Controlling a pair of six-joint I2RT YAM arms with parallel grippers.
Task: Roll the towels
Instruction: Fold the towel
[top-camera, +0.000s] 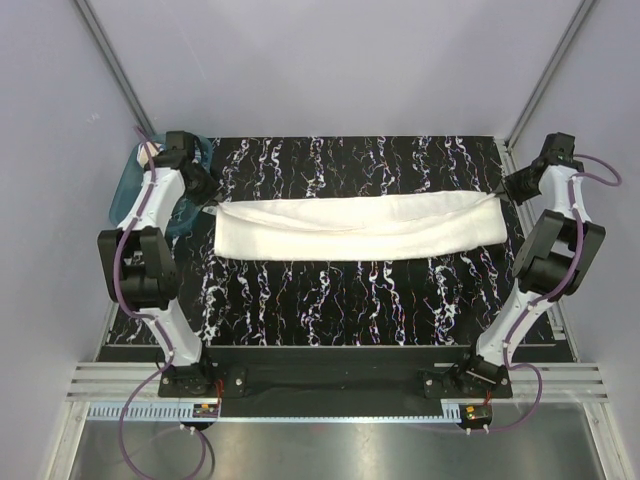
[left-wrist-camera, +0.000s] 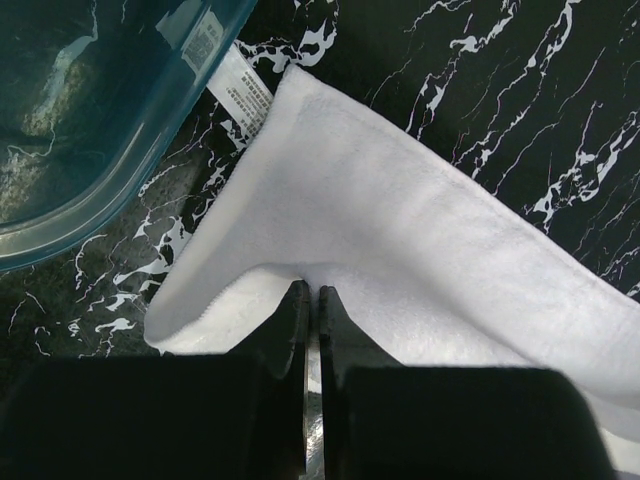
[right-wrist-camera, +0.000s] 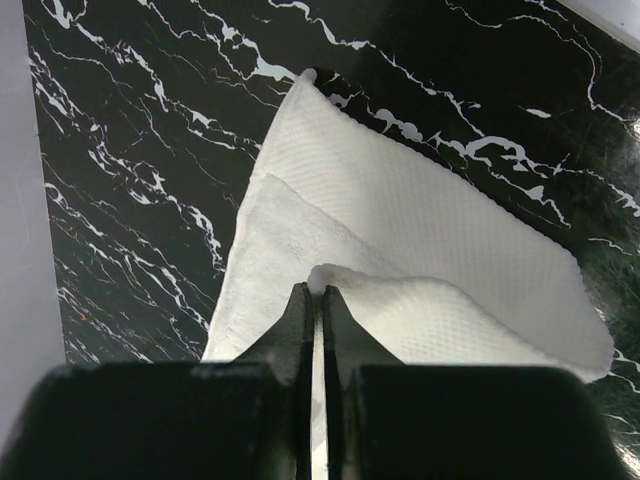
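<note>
The large white terry towel (top-camera: 355, 226) lies folded into a long band across the black marbled table, stretched left to right. My left gripper (top-camera: 207, 196) is shut on the towel's left end (left-wrist-camera: 330, 220), pinching a fold of cloth between its fingertips. My right gripper (top-camera: 508, 190) is shut on the towel's right end (right-wrist-camera: 400, 240), with a small ridge of cloth pinched between its fingertips. A white care label (left-wrist-camera: 240, 95) sticks out at the left end. The cream-tan patterned towel is in the teal tub.
A translucent teal plastic tub (top-camera: 130, 185) stands at the table's left edge, right beside the left arm; it also fills the upper left of the left wrist view (left-wrist-camera: 90, 110). Grey walls close in on both sides. The black marbled table (top-camera: 350, 300) stretches in front of the towel.
</note>
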